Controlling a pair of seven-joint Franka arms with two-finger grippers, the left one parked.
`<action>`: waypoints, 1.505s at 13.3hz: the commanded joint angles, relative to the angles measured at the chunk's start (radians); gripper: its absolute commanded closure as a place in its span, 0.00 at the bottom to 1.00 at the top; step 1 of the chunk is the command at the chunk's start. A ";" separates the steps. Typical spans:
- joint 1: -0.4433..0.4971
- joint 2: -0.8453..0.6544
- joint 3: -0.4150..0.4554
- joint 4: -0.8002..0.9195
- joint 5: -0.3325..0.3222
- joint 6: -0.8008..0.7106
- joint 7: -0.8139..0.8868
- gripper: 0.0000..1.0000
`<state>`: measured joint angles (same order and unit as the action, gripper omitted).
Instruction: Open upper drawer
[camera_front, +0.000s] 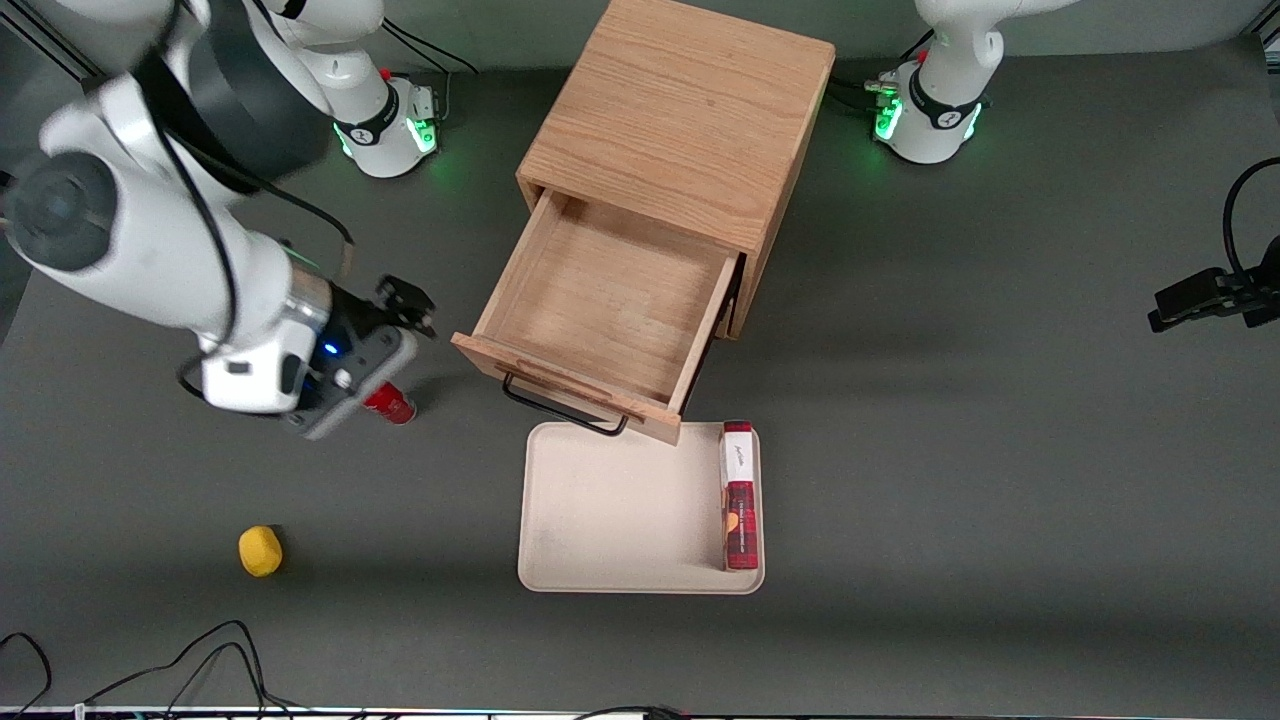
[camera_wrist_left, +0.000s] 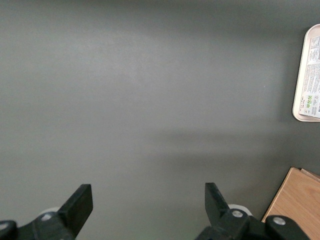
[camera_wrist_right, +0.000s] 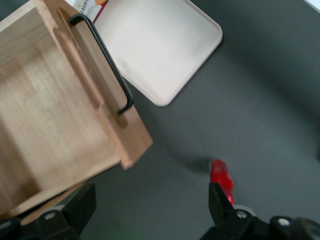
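Note:
The upper drawer (camera_front: 600, 300) of the light oak cabinet (camera_front: 690, 110) stands pulled out, its wide wooden tray bare inside. Its black wire handle (camera_front: 560, 405) hangs over the edge of a beige tray. The right wrist view shows the drawer (camera_wrist_right: 45, 115) and its handle (camera_wrist_right: 107, 70) from above. My gripper (camera_front: 400, 325) hovers beside the drawer, toward the working arm's end of the table, clear of the handle. It is open (camera_wrist_right: 150, 205) with only grey table between its fingers.
A small red item (camera_front: 390, 403) lies on the table under my gripper, seen again as the red item (camera_wrist_right: 221, 175) by one finger. A beige tray (camera_front: 620, 510) in front of the drawer carries a red box (camera_front: 739, 495). A yellow object (camera_front: 260, 551) lies nearer the front camera.

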<state>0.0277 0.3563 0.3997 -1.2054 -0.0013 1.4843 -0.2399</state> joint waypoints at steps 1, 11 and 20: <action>-0.047 -0.147 0.005 -0.116 0.035 -0.042 0.053 0.00; -0.296 -0.402 -0.004 -0.362 0.048 -0.027 0.310 0.00; -0.389 -0.390 -0.043 -0.378 0.057 -0.114 0.229 0.00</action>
<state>-0.3916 -0.0211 0.3826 -1.5725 0.0473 1.3887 0.0242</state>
